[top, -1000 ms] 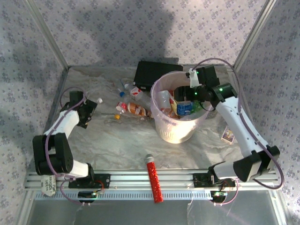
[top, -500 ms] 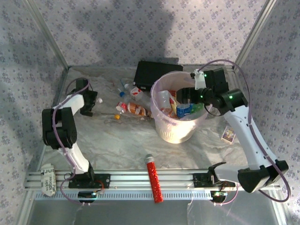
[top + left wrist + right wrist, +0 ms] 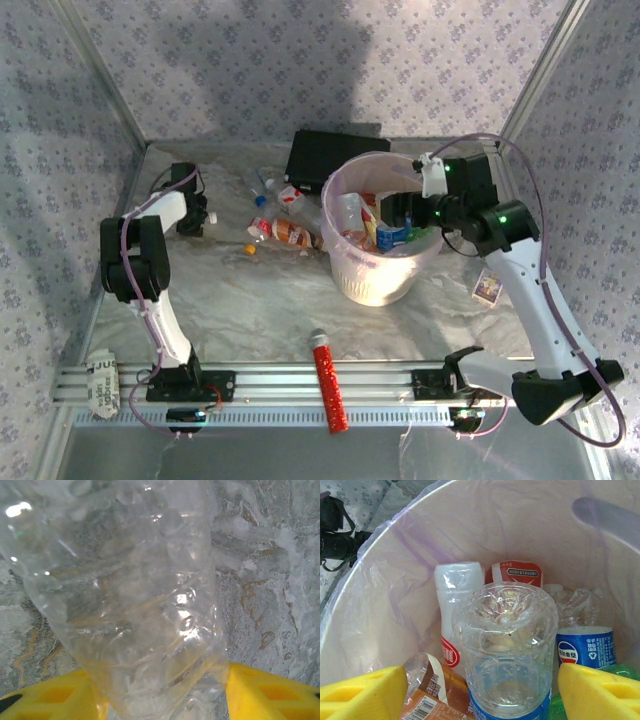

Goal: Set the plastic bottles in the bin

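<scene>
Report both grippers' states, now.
Left gripper: closed on the clear bottle.
Right gripper: blue-labelled bottle sits between its fingers; it is not gripped.

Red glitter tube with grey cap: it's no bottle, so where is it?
In the top external view, the red glitter tube lies across the metal rail at the table's near edge, centrally, in front of the round pale-pink bin.

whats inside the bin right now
A white bottle, a Pepsi bottle, a clear blue-labelled bottle and a brown-labelled bottle. They hide the floor of the bin.
</scene>
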`<state>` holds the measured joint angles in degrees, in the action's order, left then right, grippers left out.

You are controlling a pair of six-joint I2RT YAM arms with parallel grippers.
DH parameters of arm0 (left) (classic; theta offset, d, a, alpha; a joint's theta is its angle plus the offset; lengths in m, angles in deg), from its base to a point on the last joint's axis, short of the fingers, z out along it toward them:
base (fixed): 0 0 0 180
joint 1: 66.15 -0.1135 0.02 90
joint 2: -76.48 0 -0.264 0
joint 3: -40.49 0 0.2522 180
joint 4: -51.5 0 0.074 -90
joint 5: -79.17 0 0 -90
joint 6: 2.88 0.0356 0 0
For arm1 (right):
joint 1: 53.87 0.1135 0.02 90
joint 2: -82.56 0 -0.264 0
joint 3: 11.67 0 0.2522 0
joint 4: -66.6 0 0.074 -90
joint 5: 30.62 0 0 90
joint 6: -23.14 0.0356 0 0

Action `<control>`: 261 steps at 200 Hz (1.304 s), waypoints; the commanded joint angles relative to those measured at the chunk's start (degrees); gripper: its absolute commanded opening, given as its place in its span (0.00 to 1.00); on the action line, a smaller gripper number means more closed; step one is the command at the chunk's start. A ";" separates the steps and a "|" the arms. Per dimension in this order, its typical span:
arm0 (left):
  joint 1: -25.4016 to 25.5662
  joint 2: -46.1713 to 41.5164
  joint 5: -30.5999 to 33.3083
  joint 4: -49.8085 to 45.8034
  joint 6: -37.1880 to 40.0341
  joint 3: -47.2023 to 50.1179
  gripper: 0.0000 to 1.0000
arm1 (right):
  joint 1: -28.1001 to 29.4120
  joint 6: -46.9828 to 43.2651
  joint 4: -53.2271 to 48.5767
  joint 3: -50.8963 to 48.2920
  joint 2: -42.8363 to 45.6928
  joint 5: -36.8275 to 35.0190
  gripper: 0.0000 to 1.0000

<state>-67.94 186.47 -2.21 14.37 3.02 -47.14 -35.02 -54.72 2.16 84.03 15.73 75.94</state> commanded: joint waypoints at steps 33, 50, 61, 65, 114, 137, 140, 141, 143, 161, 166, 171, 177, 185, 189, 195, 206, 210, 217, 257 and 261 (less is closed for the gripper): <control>0.50 -1.55 2.07 -2.52 1.00 1.55 0.54 | -1.68 -0.19 -2.48 1.14 3.04 0.72 0.80; 1.22 -2.90 2.55 -2.12 2.31 2.33 0.53 | -1.72 0.24 -2.54 0.94 4.45 0.76 0.81; 1.73 -3.76 2.71 -2.08 3.06 2.66 0.53 | -1.81 0.55 -2.87 0.15 5.06 0.31 0.81; 1.90 -4.10 2.79 -2.11 3.29 2.86 0.52 | -1.86 0.60 -3.01 -0.19 5.26 0.15 0.81; 5.65 -12.65 4.23 -1.50 6.58 6.18 0.49 | -2.20 1.55 -0.10 -1.93 5.63 1.02 0.80; 7.69 -18.85 4.74 -0.91 12.17 7.69 0.46 | -2.04 1.92 1.39 1.33 4.37 2.27 0.80; 7.94 -19.68 4.75 -0.91 13.25 7.70 0.45 | -1.95 1.97 1.54 1.83 4.11 2.44 0.80; 8.02 -19.92 4.70 -0.98 13.56 7.73 0.45 | -1.92 1.99 1.63 2.01 4.00 2.48 0.80; 8.18 -20.50 4.68 -0.97 13.97 7.72 0.45 | -1.92 2.05 1.72 2.36 3.81 2.57 0.80; 9.64 -25.59 2.94 -0.37 21.14 8.31 0.45 | -1.20 2.79 2.60 5.60 1.67 3.86 0.80; 9.93 -26.97 1.55 0.71 23.48 8.82 0.45 | -0.83 2.92 2.93 6.40 1.12 4.19 0.80; 10.04 -28.35 -0.52 2.10 25.81 9.52 0.45 | -0.53 3.06 3.25 7.36 0.37 4.46 0.80; 10.05 -29.87 -3.16 3.73 28.19 10.52 0.45 | 0.06 3.23 3.70 8.57 -0.47 4.75 0.80; 10.12 -32.09 -6.21 4.96 30.72 11.40 0.45 | 1.00 3.33 3.74 10.37 -1.76 4.99 0.80; 10.05 -33.13 -7.71 5.27 31.99 11.88 0.46 | 1.44 3.33 3.54 11.33 -2.41 5.06 0.80; 10.04 -34.49 -10.02 5.42 33.85 12.07 0.46 | 2.24 3.33 3.36 12.84 -3.65 5.11 0.80; 10.17 -36.78 -14.00 4.41 36.59 12.17 0.46 | 3.90 3.18 3.09 15.64 -5.83 5.15 0.80; 10.29 -37.72 -15.28 4.06 37.63 12.17 0.46 | 4.57 3.00 3.06 16.56 -6.58 5.07 0.80; 10.53 -39.13 -18.49 3.73 39.14 12.16 0.46 | 5.84 2.53 3.04 17.99 -7.92 4.73 0.80; 14.29 -47.06 -32.93 3.07 46.45 12.36 0.47 | 13.11 1.82 4.46 26.53 -16.44 3.08 0.80; 14.88 -47.85 -33.97 3.47 46.86 12.60 0.47 | 13.68 1.98 5.02 27.24 -17.14 3.33 0.80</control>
<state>-55.74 143.57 -23.95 17.34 42.28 -34.94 -24.27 -52.52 5.22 106.76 2.44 79.37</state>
